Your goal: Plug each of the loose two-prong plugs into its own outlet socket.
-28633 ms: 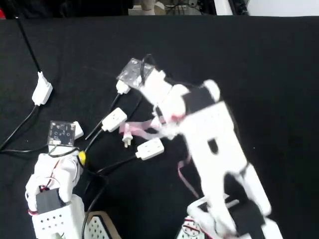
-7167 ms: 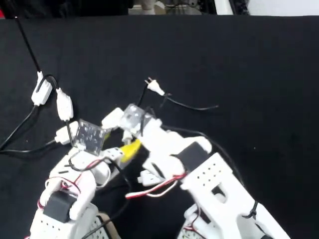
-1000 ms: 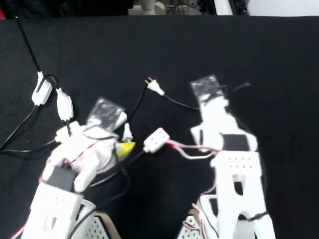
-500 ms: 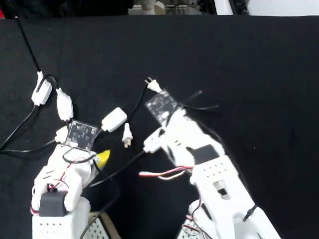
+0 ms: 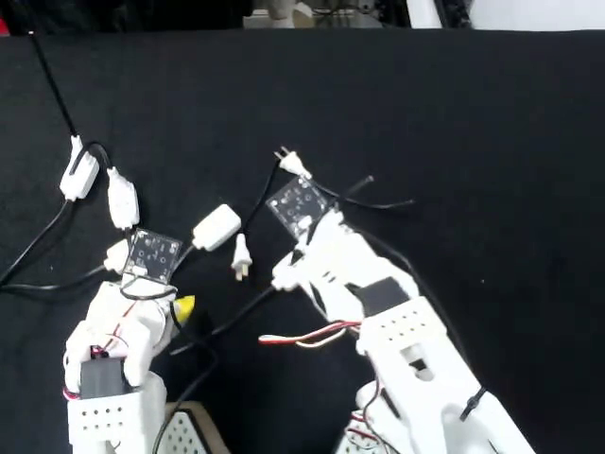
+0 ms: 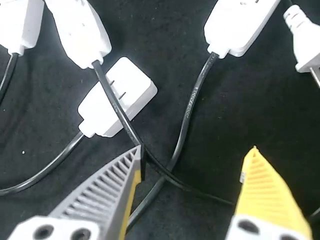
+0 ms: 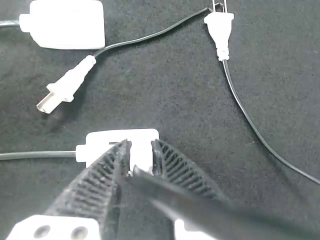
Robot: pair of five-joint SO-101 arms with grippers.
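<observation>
A loose white two-prong plug (image 5: 240,257) lies mid-table, also in the right wrist view (image 7: 65,90) and at the left wrist view's edge (image 6: 302,40). A second loose plug (image 5: 293,165) (image 7: 220,27) lies farther back. My right gripper (image 7: 140,146) sits on a white outlet socket (image 5: 286,274) (image 7: 100,147), its fingers closed with white plastic showing between them. My left gripper (image 6: 192,155) stands open over black cables, just short of another socket (image 6: 117,97) (image 5: 118,253). A third socket (image 5: 216,227) (image 6: 240,22) (image 7: 65,25) lies between the arms.
Two white connector bodies (image 5: 80,170) (image 5: 123,200) lie close together at the far left, joined by a short cable loop. Black cables (image 6: 187,107) cross the black table (image 5: 492,142) between the arms. The right and back parts of the table hold nothing else.
My right arm swung in from the right and came down on the socket. My left arm pulled back toward its base, away from the middle plug.
</observation>
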